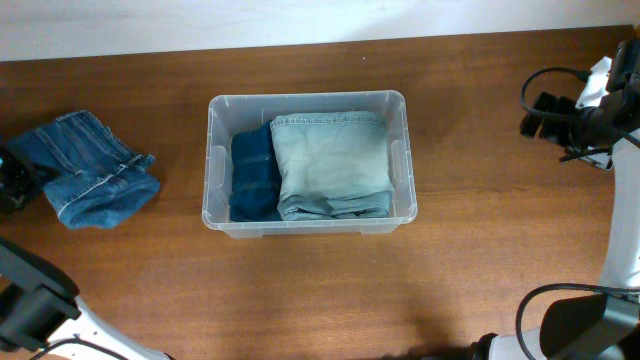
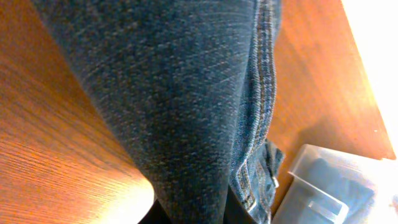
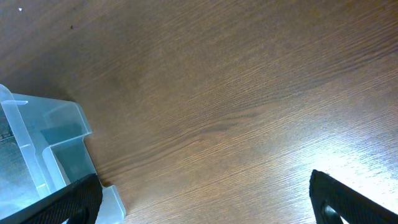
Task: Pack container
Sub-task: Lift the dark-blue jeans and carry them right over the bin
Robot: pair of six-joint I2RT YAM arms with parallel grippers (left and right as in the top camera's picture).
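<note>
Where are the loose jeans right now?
Overhead view: the loose jeans hang crumpled from the left gripper at the far left, outside and left of the clear bin, with bare wood between them.

The right gripper point(image 3: 205, 202) holds its two black fingers point(image 3: 62, 199) spread wide apart. The left gripper point(image 1: 10, 185) shows only partly; its jaws are closed on the loose jeans.

Container point(image 1: 310, 226) w/ light jeans point(image 1: 330, 165), dark jeans point(image 1: 254, 180) (both folded); crumpled jeans point(image 1: 88, 180) apart, left

White-linked arms point(image 1: 625, 245), black joints, looped black cables point(image 1: 524, 92) (matte black fingers point(image 3: 351, 200))
</note>
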